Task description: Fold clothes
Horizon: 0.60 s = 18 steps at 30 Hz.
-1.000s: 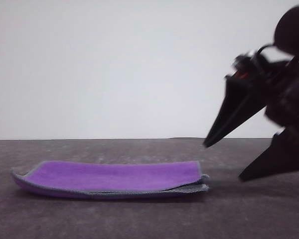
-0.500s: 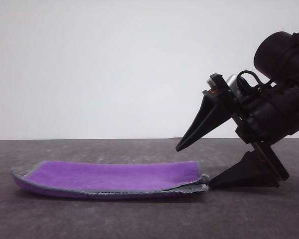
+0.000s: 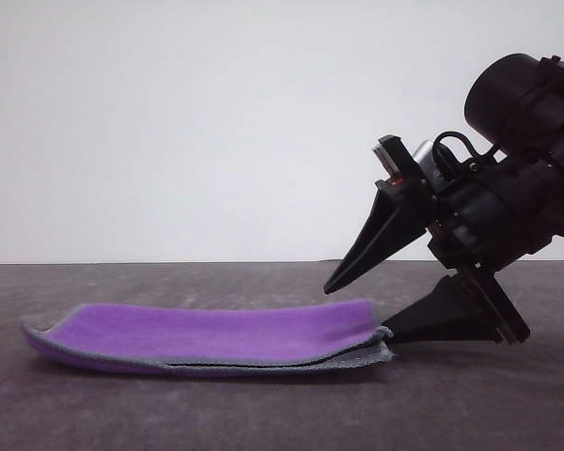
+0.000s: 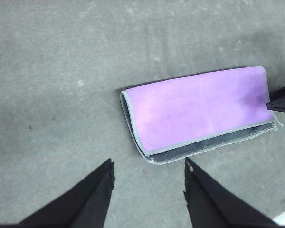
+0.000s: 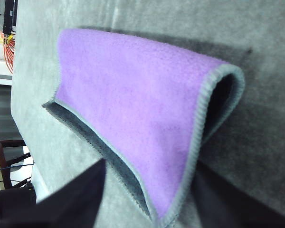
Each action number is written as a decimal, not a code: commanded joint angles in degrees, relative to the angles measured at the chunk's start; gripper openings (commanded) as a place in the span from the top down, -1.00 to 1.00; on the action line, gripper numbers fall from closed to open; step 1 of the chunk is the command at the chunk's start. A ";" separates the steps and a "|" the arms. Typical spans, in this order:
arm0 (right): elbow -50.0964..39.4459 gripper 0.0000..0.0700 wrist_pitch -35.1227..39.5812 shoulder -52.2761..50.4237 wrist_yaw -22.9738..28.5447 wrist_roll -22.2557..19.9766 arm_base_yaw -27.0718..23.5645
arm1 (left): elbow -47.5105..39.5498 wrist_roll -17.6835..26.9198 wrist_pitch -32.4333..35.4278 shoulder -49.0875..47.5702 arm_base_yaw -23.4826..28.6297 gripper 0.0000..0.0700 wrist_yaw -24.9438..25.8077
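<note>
Front view shows your right end effector (image 3: 357, 310) spread wide — lower finger touching the folded purple cloth (image 3: 216, 336) on the tabletop (image 3: 451, 404).

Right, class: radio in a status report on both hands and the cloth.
Right hand open, lower finger at the folded purple square cloth edge. Left hand open, above table. Nothing in the way.

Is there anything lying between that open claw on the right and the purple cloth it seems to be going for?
Nothing visible. The right gripper is open at the cloth's right end, its lower finger low at the edge and its upper finger above it. Only bare grey table surrounds them.
</note>
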 commanded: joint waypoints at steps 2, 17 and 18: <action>0.42 0.76 0.92 1.11 0.29 0.49 0.35 | 0.42 -0.07 0.37 0.50 0.02 0.19 -0.07; 2.91 1.00 8.35 1.20 -0.54 4.35 5.95 | 0.42 -0.47 0.44 0.50 0.02 0.19 -0.07; 3.79 1.00 8.38 1.62 -0.24 4.53 6.84 | 0.42 -0.71 0.47 0.50 0.02 0.19 -0.07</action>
